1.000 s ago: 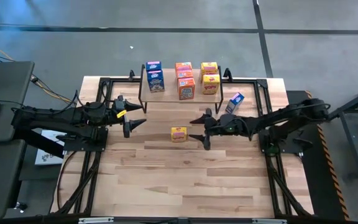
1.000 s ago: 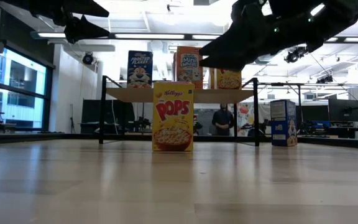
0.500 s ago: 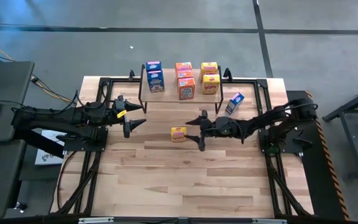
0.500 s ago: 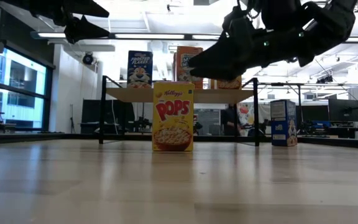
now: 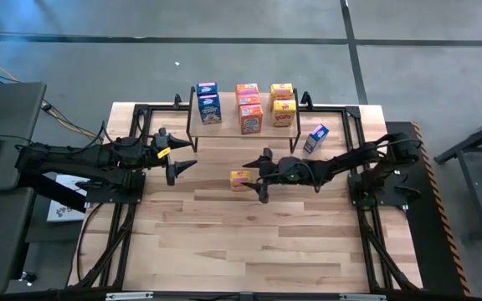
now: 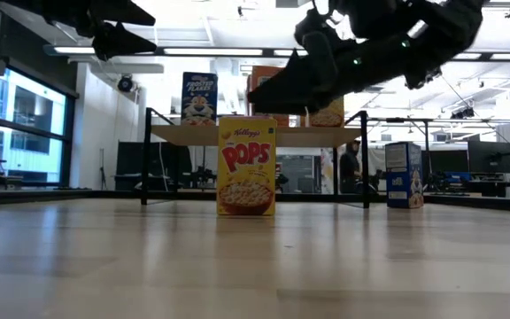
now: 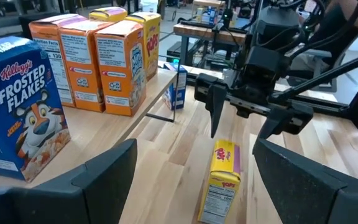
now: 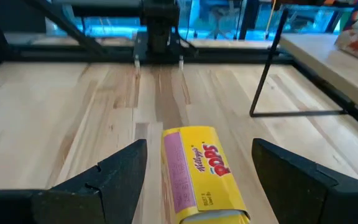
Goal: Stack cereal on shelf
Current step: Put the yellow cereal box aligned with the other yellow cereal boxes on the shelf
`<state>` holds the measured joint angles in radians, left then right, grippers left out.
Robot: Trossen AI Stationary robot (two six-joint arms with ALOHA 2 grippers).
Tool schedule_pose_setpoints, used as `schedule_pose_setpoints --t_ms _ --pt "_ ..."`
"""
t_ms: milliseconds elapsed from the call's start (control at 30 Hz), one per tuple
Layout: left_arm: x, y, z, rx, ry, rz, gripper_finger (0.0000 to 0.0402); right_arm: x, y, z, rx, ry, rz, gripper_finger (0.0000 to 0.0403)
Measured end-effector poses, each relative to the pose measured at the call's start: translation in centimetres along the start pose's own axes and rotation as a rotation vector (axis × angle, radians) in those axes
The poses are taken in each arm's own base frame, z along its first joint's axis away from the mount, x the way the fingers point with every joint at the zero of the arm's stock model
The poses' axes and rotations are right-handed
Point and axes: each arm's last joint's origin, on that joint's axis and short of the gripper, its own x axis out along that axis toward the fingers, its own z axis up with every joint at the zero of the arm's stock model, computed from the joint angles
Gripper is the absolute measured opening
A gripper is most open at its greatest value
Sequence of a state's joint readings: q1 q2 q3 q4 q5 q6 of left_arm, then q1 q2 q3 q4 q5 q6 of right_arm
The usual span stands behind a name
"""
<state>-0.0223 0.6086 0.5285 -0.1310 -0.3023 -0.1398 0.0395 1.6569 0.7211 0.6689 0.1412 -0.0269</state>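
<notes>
A yellow cereal box stands upright on its bottom end on the table, in front of the shelf. The shelf carries blue, orange and yellow cereal boxes standing on its plank. Another blue box stands on the table to the shelf's right. My right gripper is open just right of the lone yellow box and above its top, its fingers apart from it. Over the table's left side my left gripper hangs open with nothing between its fingers.
Dark metal frames run along the table's left and right sides. The shelf's thin legs stand behind the yellow box. Bare wood stretches toward the near edge. A person stands in the room beyond the table.
My right gripper has gone toward the table's left and a little down, closing in on the lone yellow box, and has stayed open. The box has not moved.
</notes>
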Motion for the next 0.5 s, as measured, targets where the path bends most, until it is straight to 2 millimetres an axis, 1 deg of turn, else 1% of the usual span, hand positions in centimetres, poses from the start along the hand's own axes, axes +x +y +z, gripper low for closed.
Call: schedule_pose_setpoints --t_ms 167,333,500 --pt "0.0 0.0 0.0 0.004 0.002 -0.002 0.0317 0.7 0.2 1.1 -0.009 0.074 0.037 0.0283" --pt "0.0 0.0 -0.1 0.005 0.006 -0.001 0.0317 1.2 0.0 2.1 -0.018 0.153 0.018 0.0283" --pt "0.0 0.0 -0.1 0.004 0.007 -0.003 0.0317 1.4 -0.6 2.4 -0.014 0.226 0.031 0.0283"
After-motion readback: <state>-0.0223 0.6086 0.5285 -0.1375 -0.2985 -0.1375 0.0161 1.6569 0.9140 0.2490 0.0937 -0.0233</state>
